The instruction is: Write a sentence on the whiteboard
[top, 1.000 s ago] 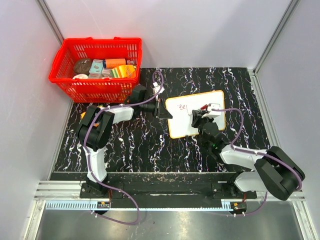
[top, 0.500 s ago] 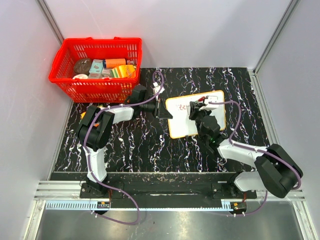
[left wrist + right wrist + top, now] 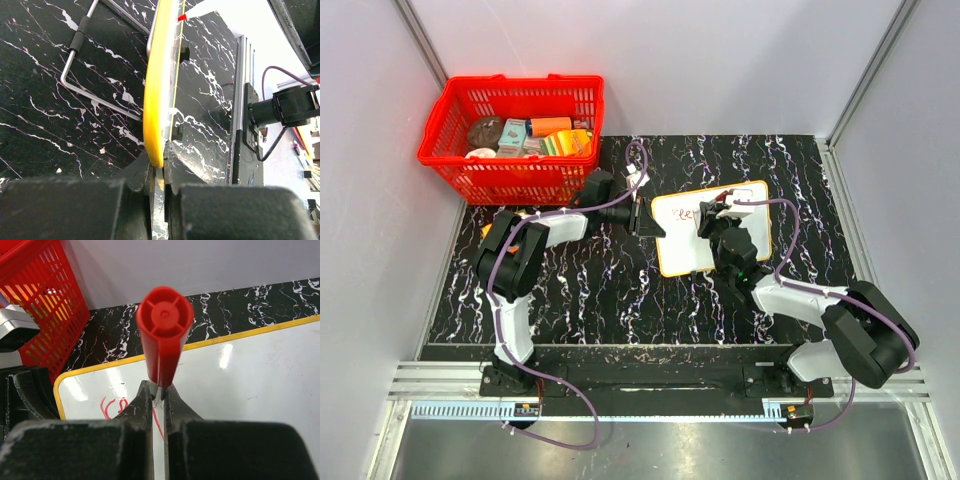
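Note:
The whiteboard (image 3: 682, 255) stands tilted on the black marbled table, white with a yellow rim. My left gripper (image 3: 645, 218) is shut on its left edge; the left wrist view shows the yellow rim (image 3: 157, 100) edge-on between the jaws of that gripper (image 3: 159, 167). My right gripper (image 3: 716, 216) is shut on a red marker (image 3: 164, 330) held upright over the board's upper left part. The right wrist view shows this gripper (image 3: 159, 392) above the board (image 3: 250, 380). The sentence (image 3: 112, 407) is only a few red strokes there; it also shows in the top view (image 3: 685, 213).
A red basket (image 3: 450, 165) with several packets stands at the table's back left, and shows in the right wrist view (image 3: 40, 315). A bent metal rod (image 3: 95, 95) lies on the table under the board's edge. Grey walls enclose the table.
My right gripper with the marker has moved up and slightly away across the board, and the red strokes have grown. The left gripper and the board have not moved.

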Robot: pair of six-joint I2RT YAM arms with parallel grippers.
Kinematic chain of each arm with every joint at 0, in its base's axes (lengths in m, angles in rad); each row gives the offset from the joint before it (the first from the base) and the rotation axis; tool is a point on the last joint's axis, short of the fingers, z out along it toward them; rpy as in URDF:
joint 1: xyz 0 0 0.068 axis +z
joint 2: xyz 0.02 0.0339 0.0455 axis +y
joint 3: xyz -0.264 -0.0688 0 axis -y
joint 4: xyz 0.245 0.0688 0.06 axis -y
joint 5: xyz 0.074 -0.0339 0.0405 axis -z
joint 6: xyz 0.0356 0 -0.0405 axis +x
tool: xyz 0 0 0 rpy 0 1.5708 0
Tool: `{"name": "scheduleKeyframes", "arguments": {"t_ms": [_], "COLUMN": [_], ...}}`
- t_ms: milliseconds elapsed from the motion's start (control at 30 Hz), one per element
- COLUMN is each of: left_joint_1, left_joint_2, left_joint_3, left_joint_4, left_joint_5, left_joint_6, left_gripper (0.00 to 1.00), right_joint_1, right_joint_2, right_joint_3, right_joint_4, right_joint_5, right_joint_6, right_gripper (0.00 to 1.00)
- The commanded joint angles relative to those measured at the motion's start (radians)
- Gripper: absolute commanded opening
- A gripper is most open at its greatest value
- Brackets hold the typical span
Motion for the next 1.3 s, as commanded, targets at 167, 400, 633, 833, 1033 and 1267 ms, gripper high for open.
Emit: {"name": "scheduleKeyframes", "arguments": {"t_ms": [167, 400, 633, 833, 1033, 1267], "left_joint_1": [-0.029, -0.029, -0.029, -0.03, -0.03, -0.03], "left_joint_2": [0.057, 0.056, 0.056, 0.057, 0.057, 0.059], "left_joint_3": [-0.013, -0.013, -0.013, -0.013, -0.01, -0.007], "left_joint_4": [-0.098, -0.1, -0.101, -0.104, -0.106, -0.109], "left_joint_5": [-0.09, -0.09, -0.093, -0.093, -0.093, -0.093], "left_joint_6": [0.158, 0.16, 0.161, 0.163, 0.163, 0.163], "left_gripper": [0.0, 0.0, 0.0, 0.0, 0.0, 0.0], "right_joint_1": [-0.016, -0.019, -0.028, -0.039, -0.039, -0.04], "right_joint_2": [0.014, 0.026, 0.018, 0.011, 0.003, -0.02], "right_joint_3": [0.044, 0.046, 0.052, 0.051, 0.029, -0.003], "right_joint_4": [0.039, 0.031, 0.016, -0.002, -0.015, -0.03], "right_joint_5": [-0.03, -0.018, -0.002, 0.001, 0.007, -0.001], "right_joint_6": [0.007, 0.012, 0.021, 0.035, 0.049, 0.065], "right_gripper": [0.0, 0.0, 0.0, 0.0, 0.0, 0.0]}}
